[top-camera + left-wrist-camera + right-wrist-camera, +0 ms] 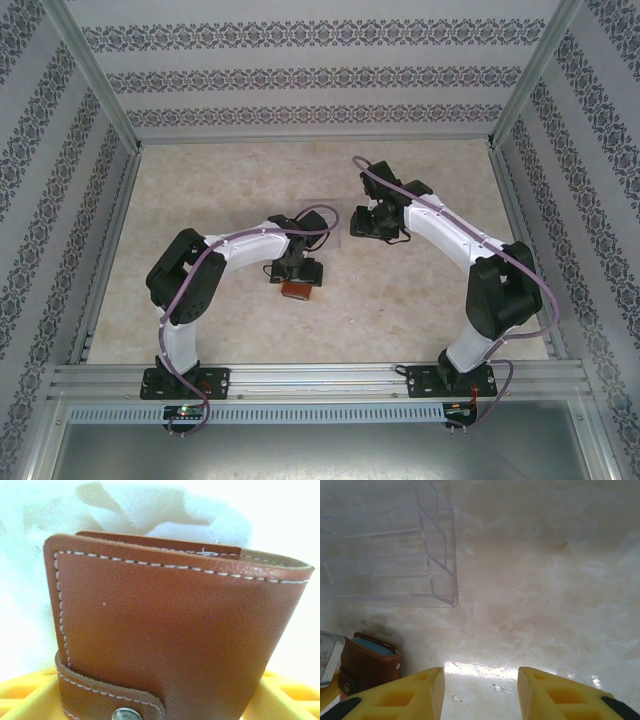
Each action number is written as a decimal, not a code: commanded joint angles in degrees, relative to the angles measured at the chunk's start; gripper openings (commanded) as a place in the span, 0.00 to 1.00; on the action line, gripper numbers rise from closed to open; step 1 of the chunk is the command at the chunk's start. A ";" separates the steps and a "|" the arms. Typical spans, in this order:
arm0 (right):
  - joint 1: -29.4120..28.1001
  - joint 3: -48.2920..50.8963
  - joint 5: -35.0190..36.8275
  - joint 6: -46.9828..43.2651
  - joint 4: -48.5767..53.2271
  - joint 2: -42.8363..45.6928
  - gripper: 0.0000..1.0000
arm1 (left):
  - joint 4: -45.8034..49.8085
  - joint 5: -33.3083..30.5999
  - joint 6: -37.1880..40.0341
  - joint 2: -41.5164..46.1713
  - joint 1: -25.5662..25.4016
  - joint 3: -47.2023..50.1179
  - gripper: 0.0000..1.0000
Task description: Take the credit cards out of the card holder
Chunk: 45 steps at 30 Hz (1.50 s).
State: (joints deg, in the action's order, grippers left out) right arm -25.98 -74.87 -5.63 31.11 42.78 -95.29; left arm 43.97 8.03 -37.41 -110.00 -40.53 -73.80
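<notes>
Table (420, 300): pale marbled top, patterned walls on three sides.

Overhead view gives both arms whole. Left arm (235, 245) rises from its base, elbows out left, then reaches right and down toward mid-table. Right arm (450, 230) leans up and left, wrist bent toward the centre. Their tool ends are near each other, not touching.

Stand (395, 565): clear plastic, compartments bare. It is plain in the right wrist view, at upper left, on the table beyond the wallet; overhead it is barely a glint.

Wallet (298, 290): overhead, just a small brown patch at the tip of the left gripper (297, 272), near mid-table. The left wrist view has it close up: brown leather, white stitching, strap (100, 695) with a metal snap (125, 714) at the bottom edge. The right wrist view adds what the others lack: it stands upright on the table, with grey-blue lining (372, 646) showing at its open top. Cannot tell whether any cards are inside.

Left gripper: yellow fingers (25, 695) sit against the wallet's two lower corners, spread wide and clamped on it.

Right gripper (480, 677): fingers apart, bare table between them, holding nothing, raised over the table to the right of the wallet.
</notes>
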 commanded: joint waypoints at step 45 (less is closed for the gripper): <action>-4.75 26.96 -28.82 19.84 -50.22 -5.25 0.41 | -13.97 14.04 4.22 16.40 9.66 13.85 0.56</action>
State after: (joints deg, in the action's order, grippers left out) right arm -29.82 -48.88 -32.34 48.73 -2.83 -99.31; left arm 32.60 18.94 -35.09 -94.87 -31.92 -60.73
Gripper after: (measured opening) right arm 0.412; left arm 0.571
